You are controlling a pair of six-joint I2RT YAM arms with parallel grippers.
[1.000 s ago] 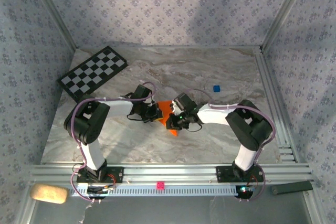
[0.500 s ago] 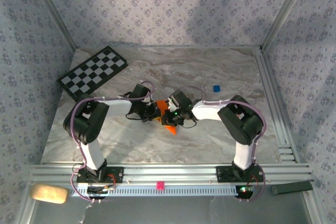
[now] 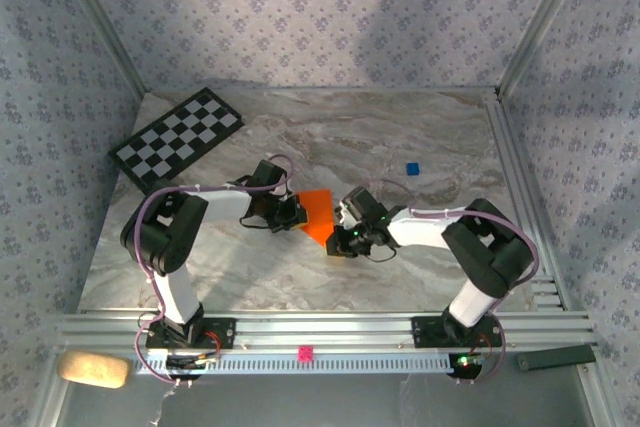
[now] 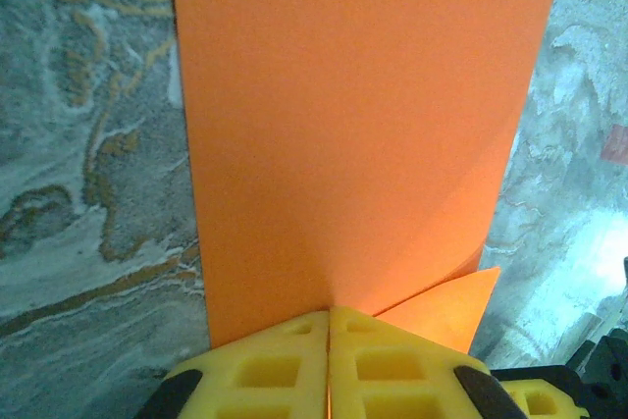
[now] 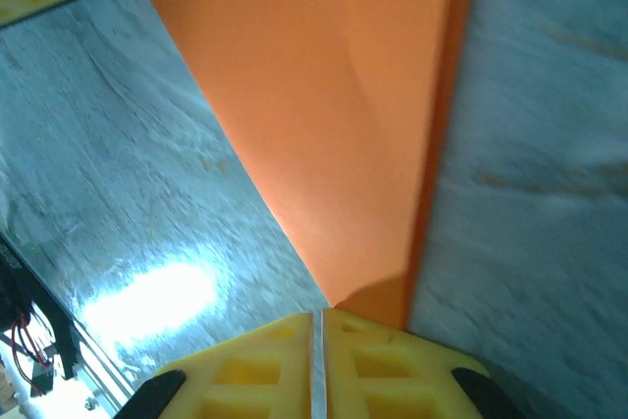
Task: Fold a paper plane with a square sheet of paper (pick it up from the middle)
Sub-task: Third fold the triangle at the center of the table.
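Square sheet of paper [image 3: 317, 209]: partly folded, over bench [image 3: 420, 127] centre.
Left tool [image 3: 291, 215]: pinching sheet's left edge.
Right tool [image 3: 346, 238]: slightly open at near corner.
Risk: opposed pull tears thin paper or slips it, skewing crease.

left wrist: sheet [image 4: 353, 125] runs off top edge, near edge lost between pressed-together pads of left tool [image 4: 329, 313] | right wrist: sheet blurred, cut off at top, tip lost in right tool [image 5: 316, 316] | top external: sheet ends covered by both tools, creases too small to tell
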